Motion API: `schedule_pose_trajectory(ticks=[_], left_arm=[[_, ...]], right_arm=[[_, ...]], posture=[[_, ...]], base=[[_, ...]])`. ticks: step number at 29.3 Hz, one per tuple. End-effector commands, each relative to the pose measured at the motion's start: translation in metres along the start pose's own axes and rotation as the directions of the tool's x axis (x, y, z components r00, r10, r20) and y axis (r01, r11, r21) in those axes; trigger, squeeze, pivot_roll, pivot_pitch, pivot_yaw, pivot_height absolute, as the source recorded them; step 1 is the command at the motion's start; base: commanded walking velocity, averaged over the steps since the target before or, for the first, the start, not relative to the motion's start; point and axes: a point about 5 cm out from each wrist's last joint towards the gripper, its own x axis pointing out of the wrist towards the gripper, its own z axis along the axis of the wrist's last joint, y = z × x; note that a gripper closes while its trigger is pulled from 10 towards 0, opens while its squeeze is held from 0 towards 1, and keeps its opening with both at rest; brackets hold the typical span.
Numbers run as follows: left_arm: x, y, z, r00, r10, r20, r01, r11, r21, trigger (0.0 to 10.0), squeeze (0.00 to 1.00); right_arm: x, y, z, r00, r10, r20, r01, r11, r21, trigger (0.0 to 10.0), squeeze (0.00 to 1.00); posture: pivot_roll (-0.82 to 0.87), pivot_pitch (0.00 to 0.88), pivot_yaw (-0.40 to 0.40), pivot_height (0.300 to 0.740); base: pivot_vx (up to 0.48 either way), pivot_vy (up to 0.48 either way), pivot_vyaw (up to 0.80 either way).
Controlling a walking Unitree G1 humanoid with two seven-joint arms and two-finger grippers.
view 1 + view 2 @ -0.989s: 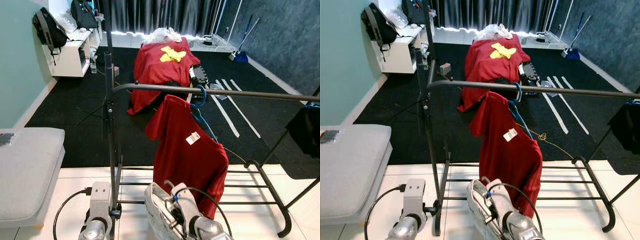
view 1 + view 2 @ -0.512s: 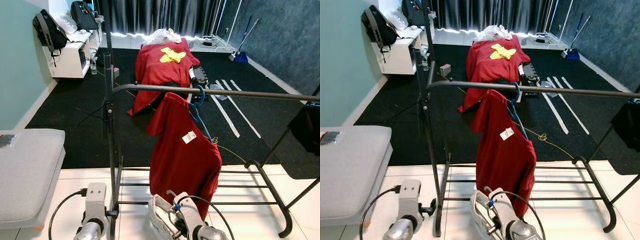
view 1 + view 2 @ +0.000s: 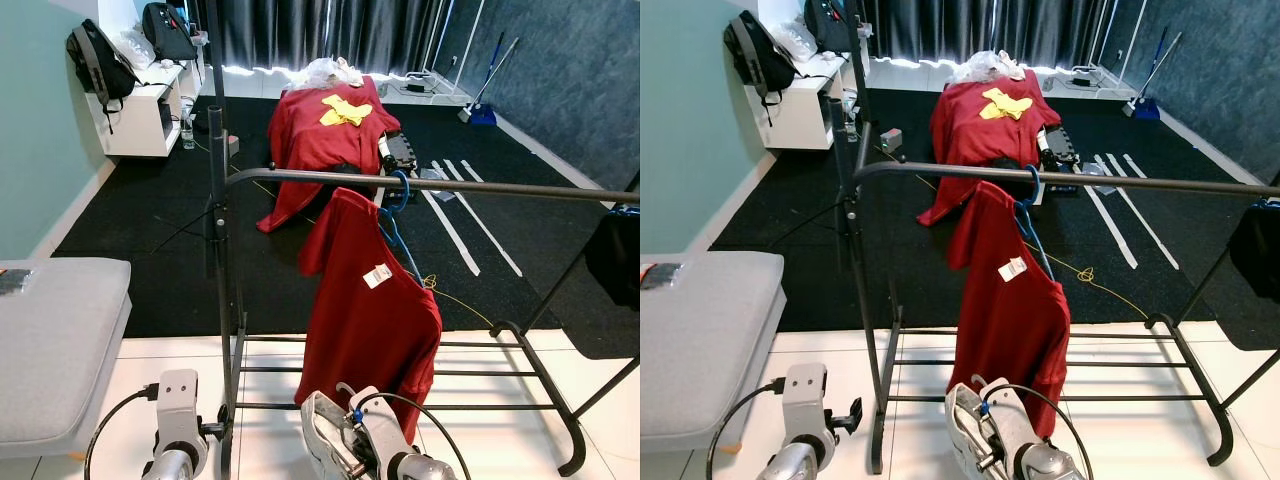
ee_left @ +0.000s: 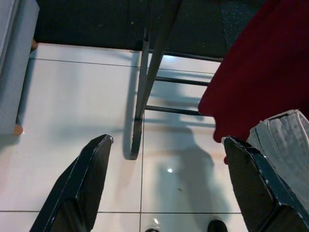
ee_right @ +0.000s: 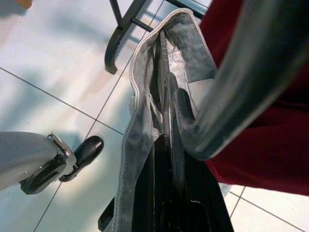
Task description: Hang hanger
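Observation:
A red T-shirt hangs on a blue hanger hooked over the black rail of a clothes rack. Low in front of it, my right gripper is shut on a grey hanger carrying a folded grey denim garment, held just below the shirt's hem. A blurred grey curved piece crosses close to the right wrist camera. My left gripper is open over the white tiles beside the rack's left foot, with nothing between its fingers.
A grey cushioned seat stands at the left. The rack's base bars run across the tiles. A dark garment hangs at the rail's right end. On the black carpet behind lie a red-draped object, a stand pole and a white shelf.
The right arm has sunk lower in the eye views, the grey garment with it. The red shirt's hem has swung back left and hangs straighter.

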Motion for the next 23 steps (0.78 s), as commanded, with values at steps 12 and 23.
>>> schedule_pose_trajectory(ticks=[12, 23], left_arm=[[0.004, -0.009, 0.003, 0.999, -0.035, -0.019, 0.036, 0.998, 0.057, 10.0, 0.00], [0.003, -0.011, 0.003, 0.998, -0.058, -0.021, 0.059, 0.995, 0.082, 10.0, 0.00]], right_arm=[[0.004, -0.003, 0.016, 0.996, -0.074, 0.051, 0.065, 0.985, 0.161, 10.0, 0.00], [0.005, 0.003, 0.016, 0.997, -0.065, 0.050, 0.056, 0.984, 0.167, 10.0, 0.00]], posture=[[0.11, 0.000, -0.054, 0.740], [0.11, 0.000, -0.041, 0.740]], base=[[0.000, 0.000, 0.00], [0.000, 0.000, 0.00]])
